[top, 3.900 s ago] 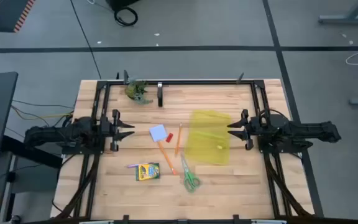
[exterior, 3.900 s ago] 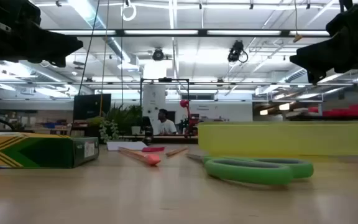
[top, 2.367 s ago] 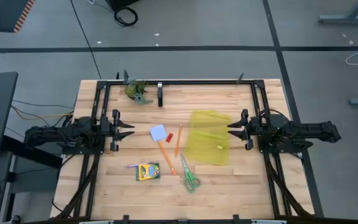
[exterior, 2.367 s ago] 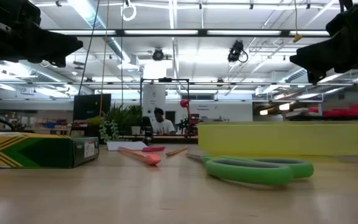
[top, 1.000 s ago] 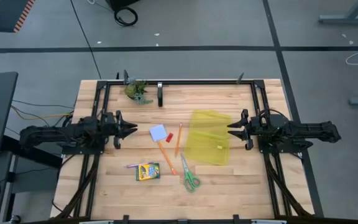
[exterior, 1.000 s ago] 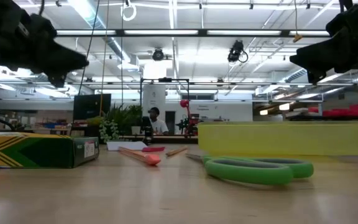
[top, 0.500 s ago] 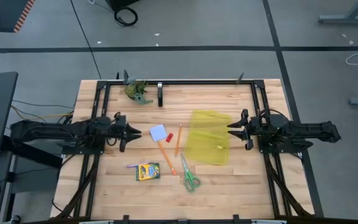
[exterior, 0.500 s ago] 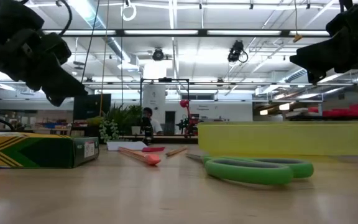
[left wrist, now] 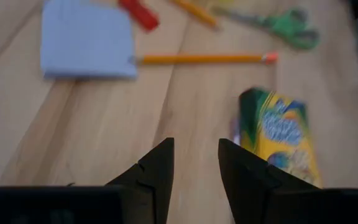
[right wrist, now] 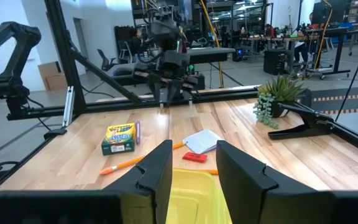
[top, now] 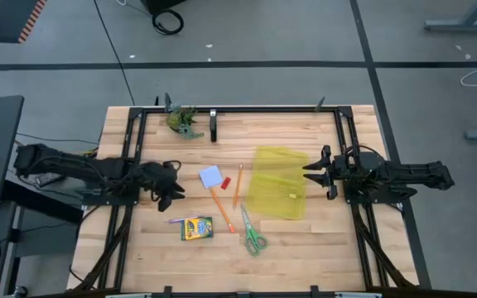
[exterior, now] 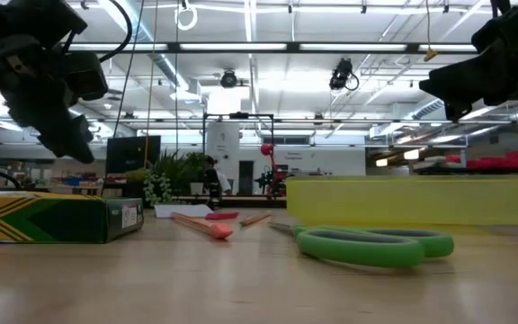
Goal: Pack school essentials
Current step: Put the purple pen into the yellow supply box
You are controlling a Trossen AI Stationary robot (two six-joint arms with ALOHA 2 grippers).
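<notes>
Left tool [top: 175, 187] hangs open, empty, crayon box [top: 195, 228] at its 5 o'clock. You risk nudging the box aside if it descends off-centre.

High view: overhead, straight down on the whole light wooden slatted table [top: 305, 248], both arms at the side edges. Low view: at tabletop level, facing across into the lit hall, very near the green-handled scissors [exterior: 367, 245] and yellow-green crayon box [exterior: 48, 219]. Left wrist view: close above the wood, looking down past its own dark fingers [left wrist: 154, 177] at the same box and scissors. Right wrist view: low, facing across the table toward the left arm, the translucent yellow flat pouch [right wrist: 194, 190] nearest. All four share the crayon box.
</notes>
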